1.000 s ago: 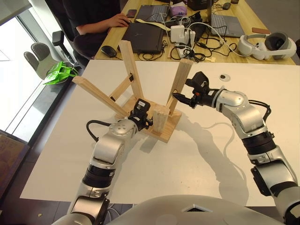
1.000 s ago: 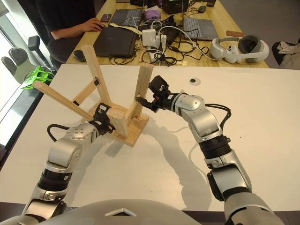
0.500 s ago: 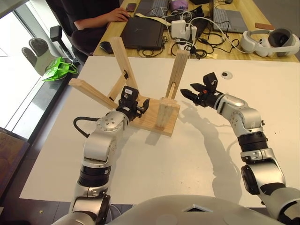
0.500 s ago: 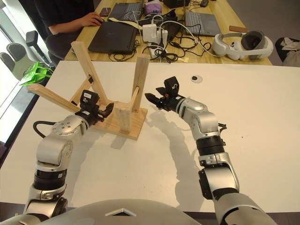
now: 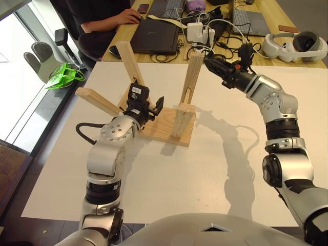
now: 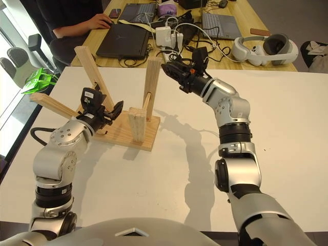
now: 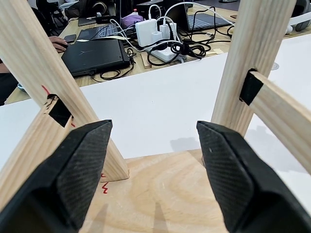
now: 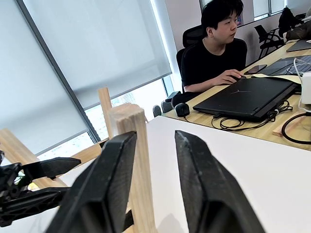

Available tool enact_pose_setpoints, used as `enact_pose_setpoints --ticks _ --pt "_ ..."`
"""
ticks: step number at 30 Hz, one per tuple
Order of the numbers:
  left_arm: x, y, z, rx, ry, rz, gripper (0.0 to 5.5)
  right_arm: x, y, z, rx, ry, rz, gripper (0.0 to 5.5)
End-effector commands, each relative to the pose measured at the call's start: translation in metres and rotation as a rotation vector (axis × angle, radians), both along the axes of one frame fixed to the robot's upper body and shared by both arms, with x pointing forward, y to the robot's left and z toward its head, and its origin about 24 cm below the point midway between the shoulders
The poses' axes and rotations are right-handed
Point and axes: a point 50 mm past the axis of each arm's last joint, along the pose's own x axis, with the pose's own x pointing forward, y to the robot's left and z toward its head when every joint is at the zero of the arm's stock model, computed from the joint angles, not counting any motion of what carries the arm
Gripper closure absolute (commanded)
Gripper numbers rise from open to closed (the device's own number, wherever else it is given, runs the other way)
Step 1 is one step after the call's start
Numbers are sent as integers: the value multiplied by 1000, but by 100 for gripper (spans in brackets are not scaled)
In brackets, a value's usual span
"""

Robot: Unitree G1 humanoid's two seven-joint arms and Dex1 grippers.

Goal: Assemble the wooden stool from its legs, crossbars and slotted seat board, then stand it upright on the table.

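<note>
Your left gripper (image 7: pixel 150 128) gapes wide over the slotted seat board (image 5: pixel 169 134) at centre-left, your right gripper (image 5: pixel 208 60) parted beside the upright leg's (image 5: pixel 192 77) top.

Probably an office: laptops (image 5: pixel 156 37), cables (image 5: pixel 225 40), swivel chairs (image 5: pixel 43 59).

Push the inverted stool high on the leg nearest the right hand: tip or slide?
Likely slides: the seat board lies flat on the table. The leg looks rigid wood, but pushing high may lever its joint; tightness isn't visible.
</note>
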Motion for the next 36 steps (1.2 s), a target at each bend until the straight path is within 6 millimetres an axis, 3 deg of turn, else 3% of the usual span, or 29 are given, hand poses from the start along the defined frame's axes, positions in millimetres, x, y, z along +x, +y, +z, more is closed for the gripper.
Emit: enact_pose_setpoints --ticks 1,9,13,20,24,28,31,36 --pt "2 -1 3 2 -4 0 229 6 -1 10 37 -22 45 327" --pt "6 -10 6 -1 -13 -37 229 11 11 -4 5 11 148 184" --pt "8 -15 8 -5 -17 -60 229 16 25 -10 -14 15 137 184" --pt "6 -18 10 -72 -32 -14 229 21 35 -9 24 4 102 311" --pt "-5 -13 14 -254 -77 149 229 21 20 -15 9 8 42 393" --pt "-17 -10 30 -300 -173 233 229 13 -1 -25 -89 -17 -36 420" --pt "-23 -15 45 -314 -252 241 229 -8 -16 -25 -169 -54 -118 448" --pt "-27 -7 50 -317 -288 307 229 -63 -15 -10 -241 -70 -214 450"
